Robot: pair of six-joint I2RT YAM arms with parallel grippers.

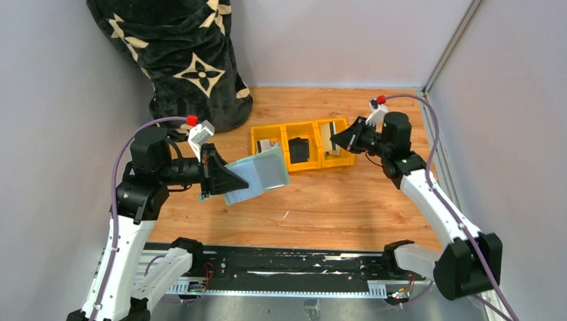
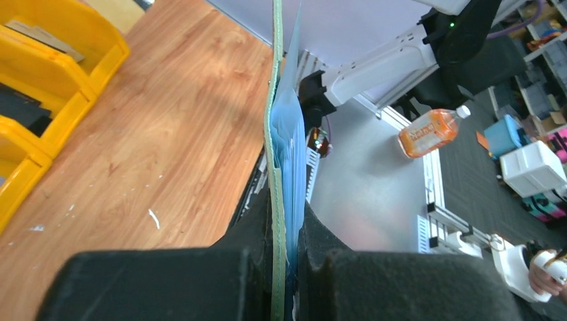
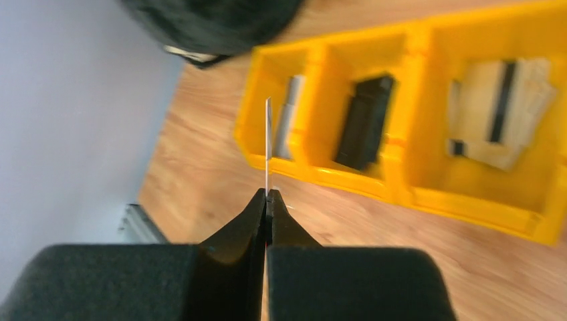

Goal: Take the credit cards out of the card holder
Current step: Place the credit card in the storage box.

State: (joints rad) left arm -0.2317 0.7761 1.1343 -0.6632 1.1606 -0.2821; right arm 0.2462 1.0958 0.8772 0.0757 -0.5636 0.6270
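1. One credit card (image 3: 268, 147), seen edge-on, is pinched in the closed right end effector (image 3: 267, 200) beside the yellow tray (image 3: 401, 190).
2. Judgement: carry it over the right compartment, where other cards (image 3: 498, 114) lie. Lower it, tilt it flat, then release.
3. Card holder (image 1: 257, 175) is off the worktop (image 1: 334, 200), left of the tray, clamped in the left end effector (image 1: 220, 179). Hold it steady.

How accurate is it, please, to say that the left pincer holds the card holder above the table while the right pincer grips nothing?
Only the ending is wrong: the right pincer is shut on a credit card, seen edge-on in the right wrist view. The left pincer holds the card holder above the table.
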